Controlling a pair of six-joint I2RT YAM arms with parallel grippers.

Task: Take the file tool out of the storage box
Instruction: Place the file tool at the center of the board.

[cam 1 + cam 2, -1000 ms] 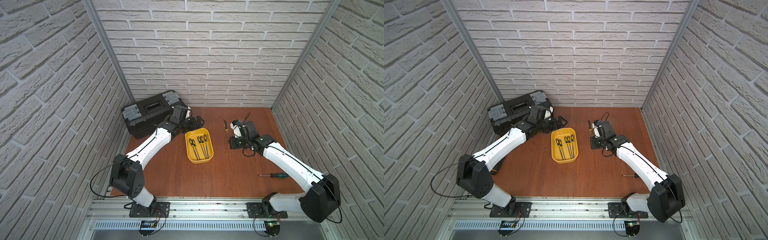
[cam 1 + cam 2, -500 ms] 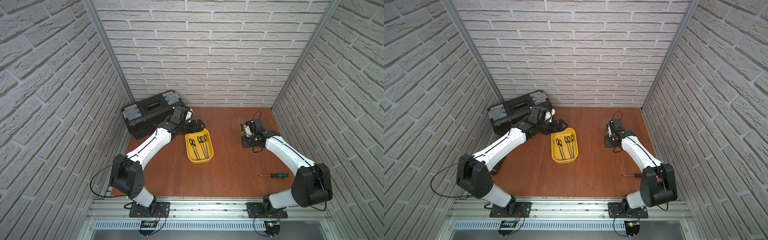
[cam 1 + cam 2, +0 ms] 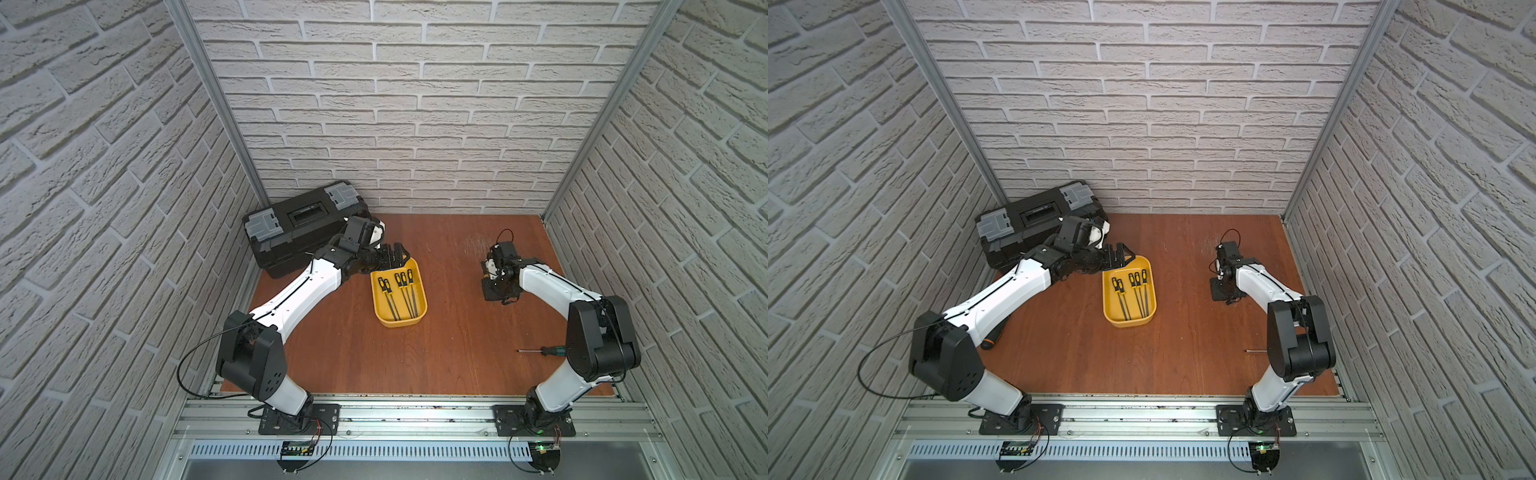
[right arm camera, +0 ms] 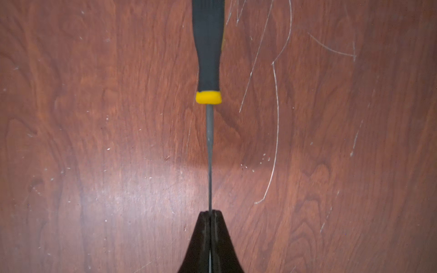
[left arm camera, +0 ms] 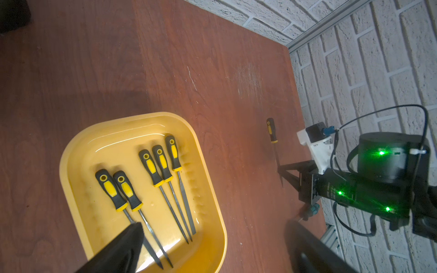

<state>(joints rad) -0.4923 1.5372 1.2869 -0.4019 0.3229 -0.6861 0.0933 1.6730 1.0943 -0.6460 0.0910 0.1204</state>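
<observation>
The right gripper (image 4: pixel 210 214) is seen shut tight on the thin blade of a file tool (image 4: pixel 208 59). The black handle with its yellow collar is pointed away from the fingertips. The file tool is held outside the storage box (image 3: pixel 420 316), well to the box's right, low over the brown wooden table (image 3: pixel 415 365). Contact with the wood cannot be told.

The left gripper (image 3: pixel 394 255) is spread wide with nothing held, and is hung over the box's far end. In the left wrist view one finger (image 5: pixel 125 243) is seen over the blades of two files inside the box.

Five files (image 5: pixel 163 165) are laid in the box as a pair and a trio, roughly parallel. Handles are at the far end, blades toward the near end.

A black toolbox (image 3: pixel 299 224) with grey latches is set near the box's far-left corner, behind the left arm. A green-handled screwdriver (image 3: pixel 548 351) is laid on the table well apart from the box, toward its near right.
</observation>
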